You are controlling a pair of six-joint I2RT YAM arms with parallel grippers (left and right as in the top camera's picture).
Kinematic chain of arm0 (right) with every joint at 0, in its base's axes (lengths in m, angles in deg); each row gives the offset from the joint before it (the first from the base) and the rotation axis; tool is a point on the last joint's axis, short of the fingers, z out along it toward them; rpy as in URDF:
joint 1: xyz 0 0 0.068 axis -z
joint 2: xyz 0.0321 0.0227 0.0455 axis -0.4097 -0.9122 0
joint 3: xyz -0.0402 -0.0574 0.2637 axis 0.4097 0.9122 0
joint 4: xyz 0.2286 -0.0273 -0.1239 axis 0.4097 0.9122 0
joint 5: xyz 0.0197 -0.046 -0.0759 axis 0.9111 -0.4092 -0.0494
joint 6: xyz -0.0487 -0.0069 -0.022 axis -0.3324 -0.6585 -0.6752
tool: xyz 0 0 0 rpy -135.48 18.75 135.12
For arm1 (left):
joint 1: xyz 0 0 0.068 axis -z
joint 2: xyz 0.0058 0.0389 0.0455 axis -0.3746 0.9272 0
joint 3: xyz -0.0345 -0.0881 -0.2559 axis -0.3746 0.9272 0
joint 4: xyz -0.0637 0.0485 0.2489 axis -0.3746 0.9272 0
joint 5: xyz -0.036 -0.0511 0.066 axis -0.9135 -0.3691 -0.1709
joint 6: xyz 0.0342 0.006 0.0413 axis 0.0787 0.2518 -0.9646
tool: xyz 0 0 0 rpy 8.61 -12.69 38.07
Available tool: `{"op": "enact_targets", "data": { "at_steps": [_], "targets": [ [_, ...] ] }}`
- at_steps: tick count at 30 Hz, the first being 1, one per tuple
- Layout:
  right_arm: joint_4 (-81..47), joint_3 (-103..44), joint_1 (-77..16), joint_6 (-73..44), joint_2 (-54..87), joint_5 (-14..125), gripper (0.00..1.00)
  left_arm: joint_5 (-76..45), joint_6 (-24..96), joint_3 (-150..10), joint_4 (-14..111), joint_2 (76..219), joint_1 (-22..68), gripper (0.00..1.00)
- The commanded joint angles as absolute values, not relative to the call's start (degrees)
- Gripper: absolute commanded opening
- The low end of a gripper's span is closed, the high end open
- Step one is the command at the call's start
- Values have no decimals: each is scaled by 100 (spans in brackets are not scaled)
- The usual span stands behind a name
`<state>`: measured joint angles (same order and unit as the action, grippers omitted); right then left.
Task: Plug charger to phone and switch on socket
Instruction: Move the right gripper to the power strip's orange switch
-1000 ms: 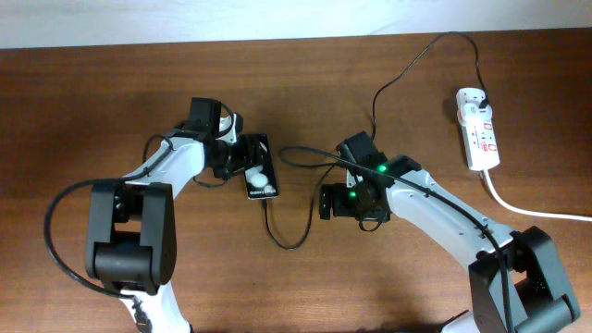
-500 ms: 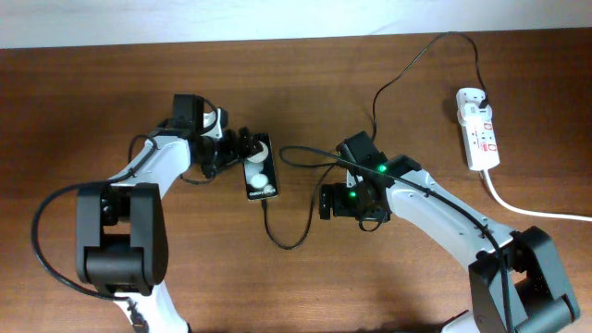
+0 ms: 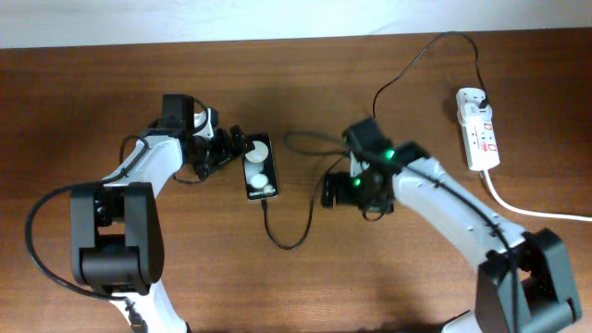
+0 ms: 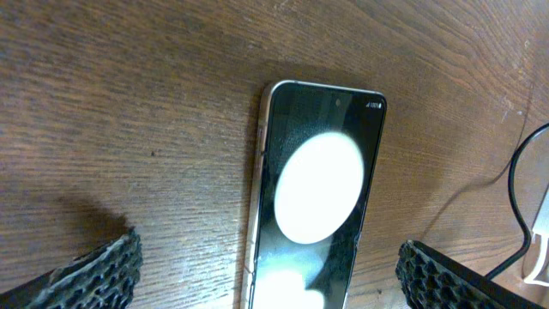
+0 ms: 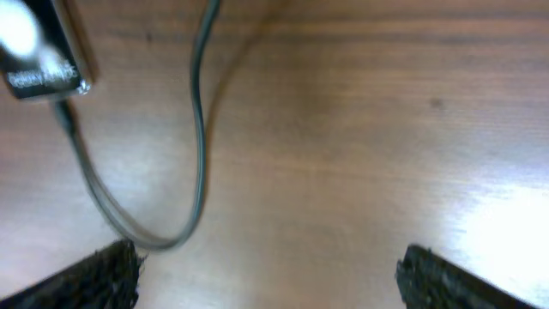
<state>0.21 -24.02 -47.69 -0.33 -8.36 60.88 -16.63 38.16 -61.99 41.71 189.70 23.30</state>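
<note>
Plainly, one phone [image 3: 260,170] lies face up mid-table, just beside the left gripper [image 3: 231,153], whose jaws stand wide apart and hold nothing. One charger [image 3: 294,242] meets the phone's near end, loops over bare wood, then arcs close to the far edge of the table [image 3: 92,83] before reaching the one socket [image 3: 478,129] at the right. The right gripper [image 3: 329,191], likewise spread and empty, hovers right of that loop. Broad bare wood lies along the near side.

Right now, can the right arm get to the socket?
Probably yes. Nothing lies between the right arm and the socket, and its jaws stand open and empty.
</note>
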Motion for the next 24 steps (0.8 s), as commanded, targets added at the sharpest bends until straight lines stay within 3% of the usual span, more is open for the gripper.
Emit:
{"op": "enact_targets", "data": {
  "at_steps": [1, 4, 12, 18, 24],
  "targets": [
    [876, -3654, -4201, -74, -740, 5823, 98, -1368, 3786, -6113, 4226, 19033, 2291, 99],
    [1726, -4539, -3287, -74, -740, 5340, 98, -1368, 3786, -6113, 4226, 19033, 2291, 99],
    [1754, -4614, -1312, -6, -1094, 3913, 99, -1366, 3786, -6113, 4224, 19033, 2291, 99],
    [1538, -4596, -485, -2, -1550, 3861, 99, -1366, 3786, -6113, 4224, 19033, 2284, 99],
    [611, -4594, -311, 534, -2200, 3769, 99, -1366, 3786, -6113, 4224, 19033, 2295, 99]
  ]
}}
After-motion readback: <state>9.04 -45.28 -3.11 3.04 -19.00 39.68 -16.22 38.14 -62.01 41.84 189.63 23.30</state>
